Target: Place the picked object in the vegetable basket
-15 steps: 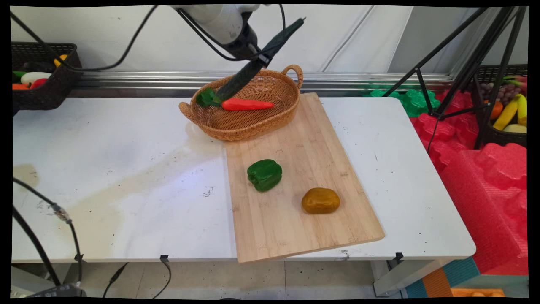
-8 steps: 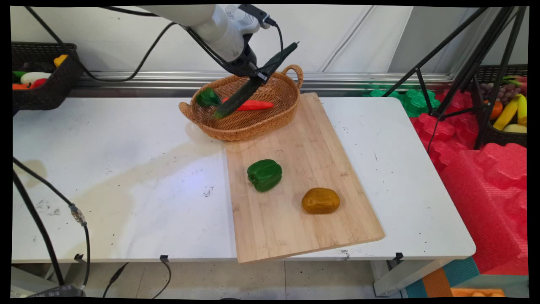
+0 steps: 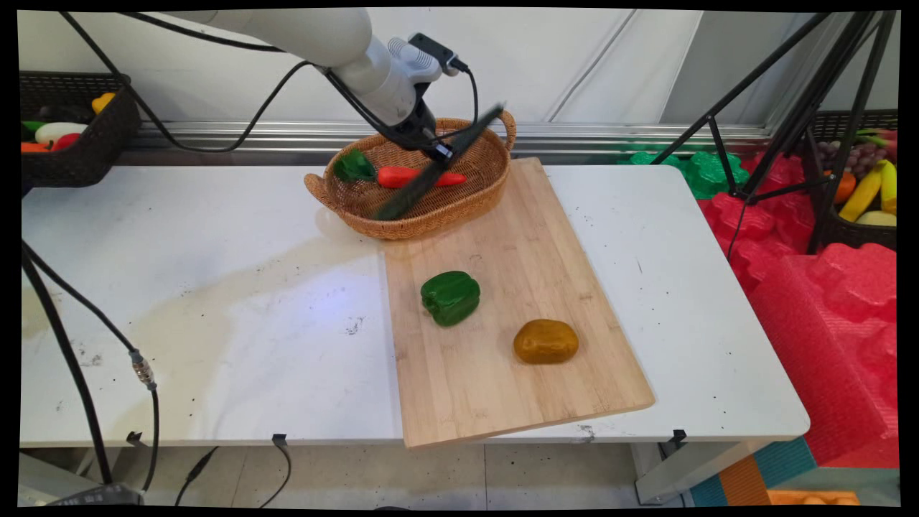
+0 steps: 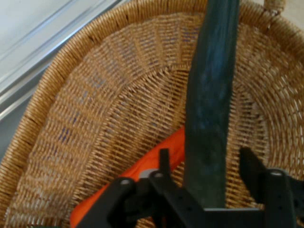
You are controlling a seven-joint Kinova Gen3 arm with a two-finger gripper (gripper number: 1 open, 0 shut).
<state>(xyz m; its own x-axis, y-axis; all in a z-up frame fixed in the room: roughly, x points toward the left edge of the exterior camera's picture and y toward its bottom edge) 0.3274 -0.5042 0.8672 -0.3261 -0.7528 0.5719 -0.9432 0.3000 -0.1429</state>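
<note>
My gripper [image 3: 438,152] is shut on a long dark green cucumber [image 3: 407,192] and holds it tilted over the wicker basket [image 3: 488,183]. The cucumber's lower end reaches the basket's near rim and its upper end points up toward the far handle. Inside the basket an orange carrot [image 3: 396,177] with a green top [image 3: 353,166] lies under the cucumber. In the hand view the cucumber [image 4: 209,109] runs up between the fingers [image 4: 164,159] of the gripper [image 4: 206,161], above the basket's woven floor [image 4: 114,114] and the carrot [image 4: 156,159].
A wooden cutting board [image 3: 517,237] lies in front of the basket and carries a green bell pepper [image 3: 450,296] and a brown potato [image 3: 546,341]. Black crates of produce stand at the far left [image 3: 79,143] and far right [image 3: 858,222]. A tripod [image 3: 775,108] stands at the right.
The arm has come down and toward the near side, carrying the cucumber lower into the basket; its lower end moved from the carrot's green top to the basket's near rim.
</note>
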